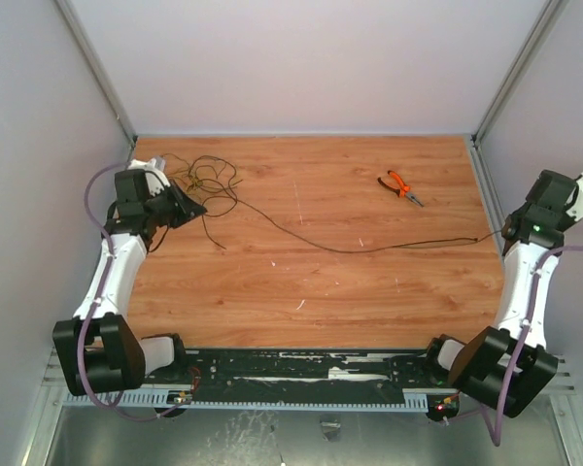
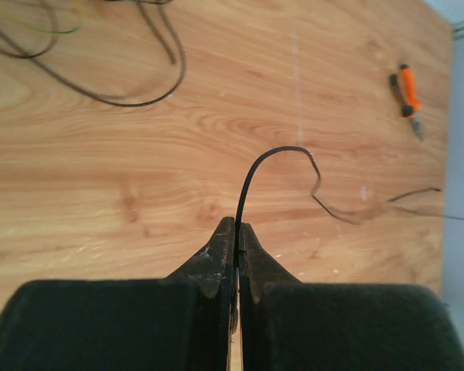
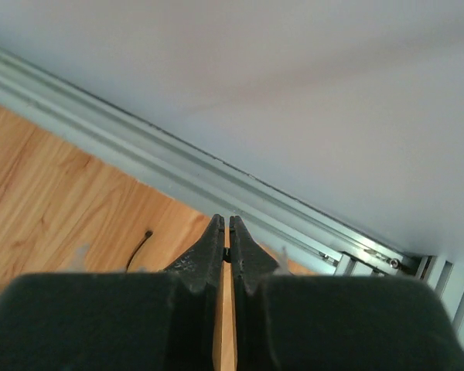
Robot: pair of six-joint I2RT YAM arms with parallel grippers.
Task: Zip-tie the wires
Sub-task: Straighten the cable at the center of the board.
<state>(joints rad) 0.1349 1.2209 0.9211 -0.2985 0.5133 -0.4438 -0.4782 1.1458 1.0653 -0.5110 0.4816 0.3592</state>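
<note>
Wires [image 1: 209, 180] loose left of pliers [image 1: 400, 186], untied; left gripper [image 2: 238, 224] and right gripper [image 3: 226, 220] each clenched on a strand; tying outstanding.

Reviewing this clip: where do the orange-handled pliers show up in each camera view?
Top external: the orange-handled pliers lie on the tabletop, upper right of centre, well apart from the wires tangled at upper left.
Left wrist: the pliers sit near the upper right corner.
Right wrist: not in view.
Shared landmark: the wood-grain tabletop, visible in all three views.
</note>
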